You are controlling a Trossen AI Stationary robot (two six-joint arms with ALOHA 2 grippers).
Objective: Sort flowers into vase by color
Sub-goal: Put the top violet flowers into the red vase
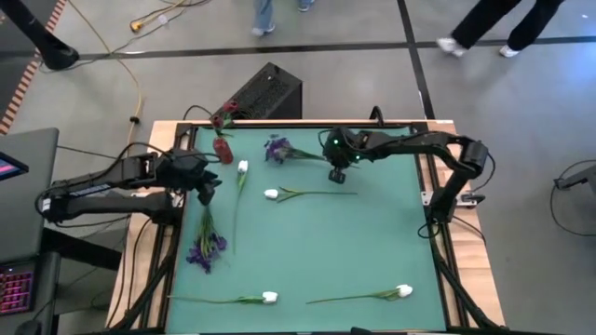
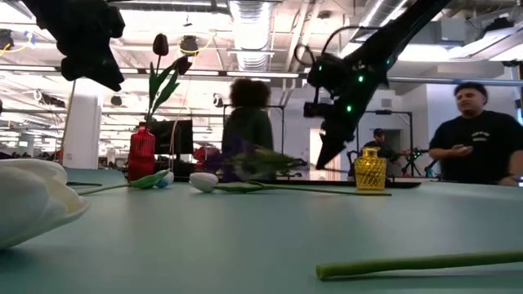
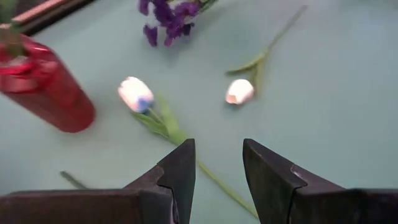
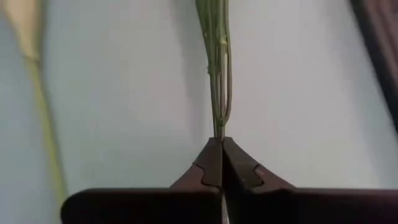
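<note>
Nearest us, along the lower edge of the high view, we see two white tulips [image 1: 269, 298] [image 1: 404, 291] lying flat on the smooth green table [image 1: 317, 251], thin stems trailing left. Left of centre lies a bushy purple bloom [image 1: 205, 249]. Above it our left gripper [image 1: 207, 191] hovers with fingers spread and nothing between them, over the stem of a third white tulip [image 1: 242, 167]; a fourth [image 1: 271, 194] lies beside it. Farther up, our right gripper [image 1: 337, 174] has its tips pressed together on the thin stem of another purple bloom [image 1: 276, 149]. At the upper left stands a ribbed red vase [image 1: 223, 149] holding two dark red tulips [image 1: 223, 113].
</note>
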